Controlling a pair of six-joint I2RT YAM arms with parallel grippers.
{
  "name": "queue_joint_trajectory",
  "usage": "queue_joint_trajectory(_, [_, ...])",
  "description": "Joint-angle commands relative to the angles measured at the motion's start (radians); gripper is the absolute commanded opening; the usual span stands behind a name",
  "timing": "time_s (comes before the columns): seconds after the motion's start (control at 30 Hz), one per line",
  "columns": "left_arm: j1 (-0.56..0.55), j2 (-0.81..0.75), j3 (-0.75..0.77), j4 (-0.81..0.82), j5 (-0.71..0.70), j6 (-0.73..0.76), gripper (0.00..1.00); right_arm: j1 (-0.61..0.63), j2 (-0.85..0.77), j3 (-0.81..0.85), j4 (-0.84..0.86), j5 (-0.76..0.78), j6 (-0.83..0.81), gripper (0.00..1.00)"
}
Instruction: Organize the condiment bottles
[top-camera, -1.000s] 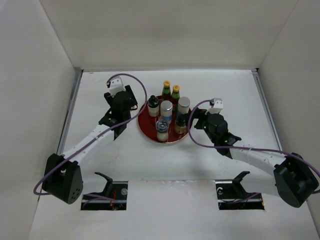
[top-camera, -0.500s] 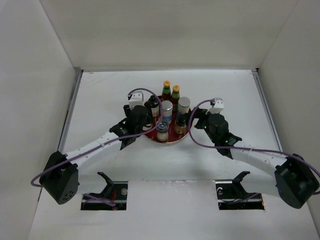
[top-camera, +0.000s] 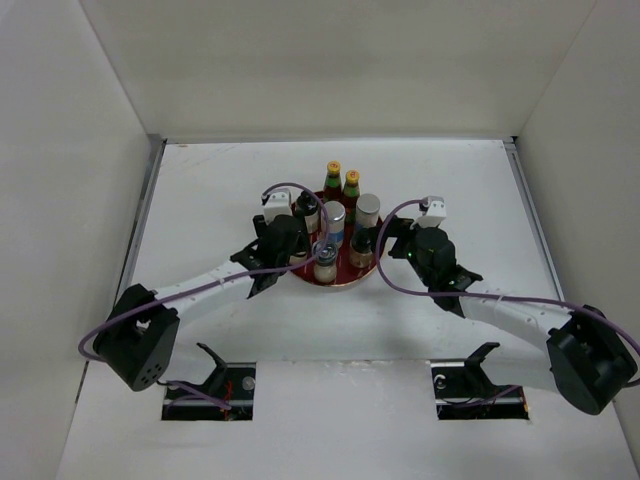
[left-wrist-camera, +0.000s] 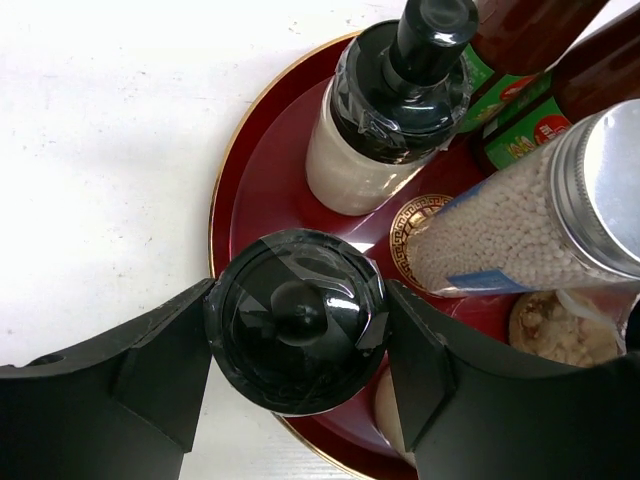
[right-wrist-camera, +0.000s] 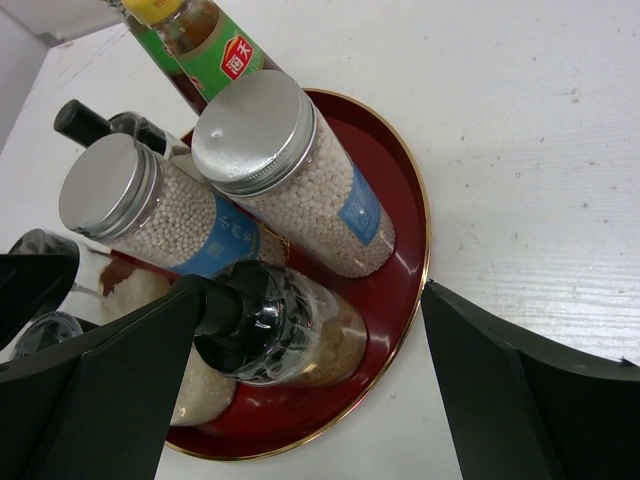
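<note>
The condiment bottles (top-camera: 338, 228) stand on your red tray (left-wrist-camera: 262, 170); your left gripper (left-wrist-camera: 300, 345) clamps a dark-capped shaker (left-wrist-camera: 297, 318), and your right gripper (right-wrist-camera: 300, 370) gapes wide.

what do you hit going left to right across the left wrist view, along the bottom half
left jaw, dark-capped shaker clamped between the jaws, right jaw, then a silver-lidded jar of pale beads standing toward the right edge, all but the left jaw over the red tray
</note>
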Motion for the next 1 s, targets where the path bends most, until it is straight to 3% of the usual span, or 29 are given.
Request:
queue_joint_trajectory(0.0, [0.006, 0.005, -0.002, 0.129, -0.001, 0.004, 0.48, -0.008, -0.001, 0.005, 0.059, -0.005, 0.009, 1.00])
queue_joint_trajectory(0.3, [0.009, -0.028, -0.006, 0.141, -0.010, 0.012, 0.82, -0.010, -0.005, 0.002, 0.059, 0.000, 0.009, 1.00])
queue_joint_trajectory(0.37, [0.012, -0.060, -0.004, 0.137, -0.013, 0.013, 1.00, -0.010, -0.013, 0.000, 0.059, 0.001, 0.009, 1.00])
queue_joint_trajectory(0.67, [0.036, -0.283, -0.019, 0.069, -0.081, 0.032, 1.00, -0.010, -0.068, -0.033, 0.090, 0.038, 0.009, 1.00])
queue_joint_trajectory(0.97, [0.254, -0.352, -0.062, -0.211, 0.028, -0.194, 1.00, -0.010, -0.097, -0.038, 0.045, 0.210, 0.020, 1.00])
